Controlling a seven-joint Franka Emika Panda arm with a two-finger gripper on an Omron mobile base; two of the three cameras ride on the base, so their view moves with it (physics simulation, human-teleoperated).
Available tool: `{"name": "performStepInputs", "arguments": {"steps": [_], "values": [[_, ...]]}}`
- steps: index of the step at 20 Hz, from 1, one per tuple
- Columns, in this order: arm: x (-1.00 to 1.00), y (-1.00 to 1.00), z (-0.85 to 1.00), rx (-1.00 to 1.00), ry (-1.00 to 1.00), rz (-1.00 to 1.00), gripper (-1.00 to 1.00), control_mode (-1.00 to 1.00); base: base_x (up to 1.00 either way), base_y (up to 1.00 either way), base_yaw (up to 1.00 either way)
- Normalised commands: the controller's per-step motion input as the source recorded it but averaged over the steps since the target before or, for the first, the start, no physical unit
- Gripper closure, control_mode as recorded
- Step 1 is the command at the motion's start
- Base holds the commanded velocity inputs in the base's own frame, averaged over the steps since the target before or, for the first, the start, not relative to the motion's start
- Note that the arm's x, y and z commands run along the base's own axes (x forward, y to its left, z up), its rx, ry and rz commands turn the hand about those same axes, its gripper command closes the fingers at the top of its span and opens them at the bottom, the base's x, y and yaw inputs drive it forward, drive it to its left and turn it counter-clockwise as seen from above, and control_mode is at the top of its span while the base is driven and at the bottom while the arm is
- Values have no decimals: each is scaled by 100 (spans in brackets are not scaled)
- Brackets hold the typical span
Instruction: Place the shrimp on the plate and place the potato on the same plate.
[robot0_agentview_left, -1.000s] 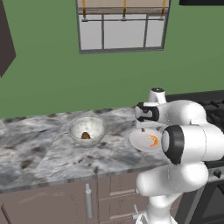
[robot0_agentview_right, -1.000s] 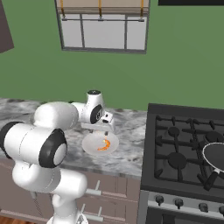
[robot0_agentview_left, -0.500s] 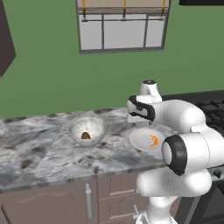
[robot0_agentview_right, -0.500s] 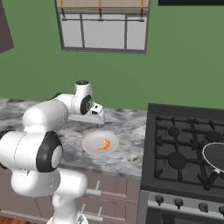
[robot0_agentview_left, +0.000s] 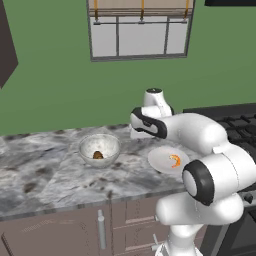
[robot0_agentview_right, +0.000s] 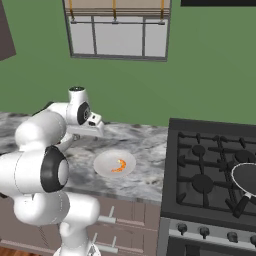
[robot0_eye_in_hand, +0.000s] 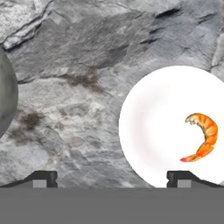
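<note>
The orange shrimp (robot0_agentview_left: 174, 160) lies on the off-white plate (robot0_agentview_left: 161, 161) on the marble counter. To its left, the brown potato (robot0_agentview_left: 98, 155) sits inside the grey-white bowl (robot0_agentview_left: 99, 148). My gripper (robot0_agentview_left: 136, 134) hangs above the counter between bowl and plate, open and holding nothing. In the right base view the gripper (robot0_agentview_right: 98, 131) is up and left of the plate (robot0_agentview_right: 106, 165) and shrimp (robot0_agentview_right: 118, 166). The hand view looks straight down: the plate (robot0_eye_in_hand: 153, 127) with the shrimp (robot0_eye_in_hand: 202, 135) is on the right, the bowl's rim (robot0_eye_in_hand: 6, 100) at the left edge, and bare marble lies between my fingertips (robot0_eye_in_hand: 41, 178).
A black gas stove (robot0_agentview_right: 210, 165) stands right of the counter, with a dark frying pan (robot0_agentview_right: 247, 177) on it. A green wall and a window (robot0_agentview_left: 140, 30) rise behind the counter. Cabinet doors with handles (robot0_agentview_left: 101, 227) run below the counter's front edge.
The arm has swung left, from over the plate to the stretch of counter between plate and bowl. The shrimp stays on the plate; the gripper stays open.
</note>
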Motion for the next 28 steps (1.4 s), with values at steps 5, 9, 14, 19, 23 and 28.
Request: {"name": "performStepInputs", "arguments": {"steps": [5,9,14,19,23,28], "values": [[0,58,10,0,3,0,-100,-100,0,0,0],[0,59,2,0,0,0,-100,-100,0,0,0],[0,52,13,0,0,0,-100,-100,0,0,0],[-11,50,12,-1,0,0,-100,-100,0,0,0],[-13,46,0,-4,0,0,-100,-100,0,0,0],[-14,40,0,-3,0,0,-100,-100,0,0,0]]}}
